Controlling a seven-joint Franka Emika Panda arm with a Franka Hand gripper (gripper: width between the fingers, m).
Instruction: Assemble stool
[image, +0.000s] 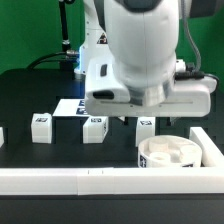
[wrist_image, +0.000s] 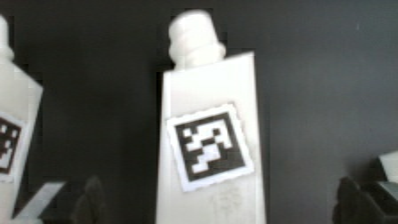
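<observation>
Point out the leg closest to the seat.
The rightmost leg in the exterior view, next to the seat; the middle leg and the leftmost leg stand farther off.

Fingers (wrist_image: 50, 205) and a neighbouring leg (wrist_image: 15, 120) run off the wrist view's edge.

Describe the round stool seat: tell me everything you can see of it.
The seat is a white, plastic-looking round disc with a raised rim and recesses or holes in its upward face, too blurred to count. It lies flat on the black table, in the corner of the white border bars at the exterior view's lower right; whether it touches them cannot be told. One tagged leg stands just behind it in that view; no leg is fitted into it.
</observation>
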